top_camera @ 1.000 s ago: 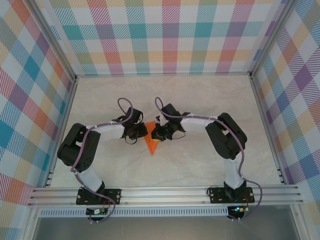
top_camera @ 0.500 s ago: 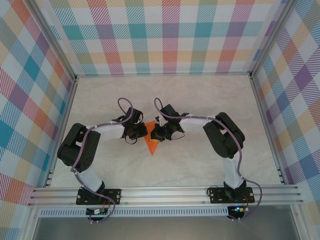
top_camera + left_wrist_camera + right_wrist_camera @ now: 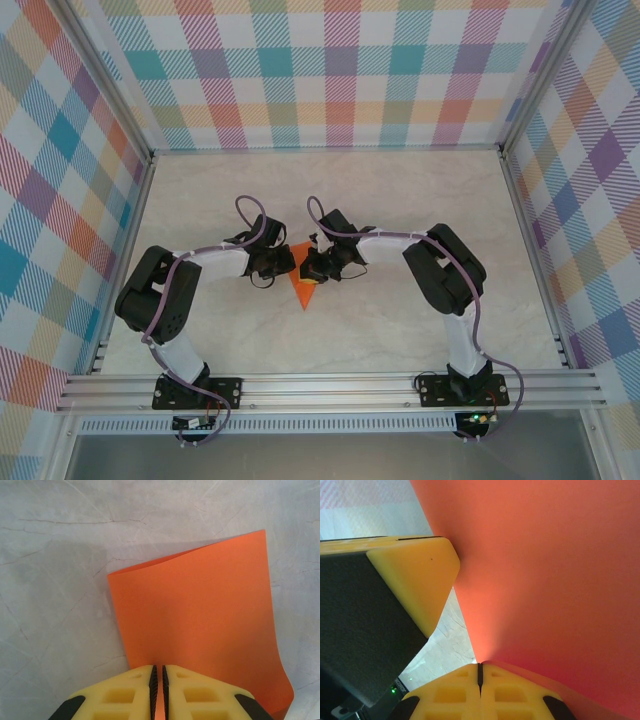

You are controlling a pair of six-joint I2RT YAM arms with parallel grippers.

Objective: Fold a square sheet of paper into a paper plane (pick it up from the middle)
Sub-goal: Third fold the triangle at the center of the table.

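One orange sheet of paper (image 3: 301,289), partly folded, is held between two grippers over the middle of the table (image 3: 400,320). The left gripper (image 3: 287,262) has its jaws slightly open, resting on one side of the paper, and the right gripper (image 3: 305,268) has its jaws pressed tight on the other side. The table is pale and marbled, and three plaid walls (image 3: 330,70) surround it.

The left arm (image 3: 170,300) and right arm (image 3: 445,275) stand on base plates bolted to an aluminium rail (image 3: 330,385) at the near edge of the marble-pattern table (image 3: 380,330). Both arms reach inward and meet near the table centre. The left gripper (image 3: 284,266) and right gripper (image 3: 309,268) face each other, with the sheet of orange paper (image 3: 301,292) between them. The paper tapers to a point directed at the near edge. Plaid panels (image 3: 330,70) enclose three sides.
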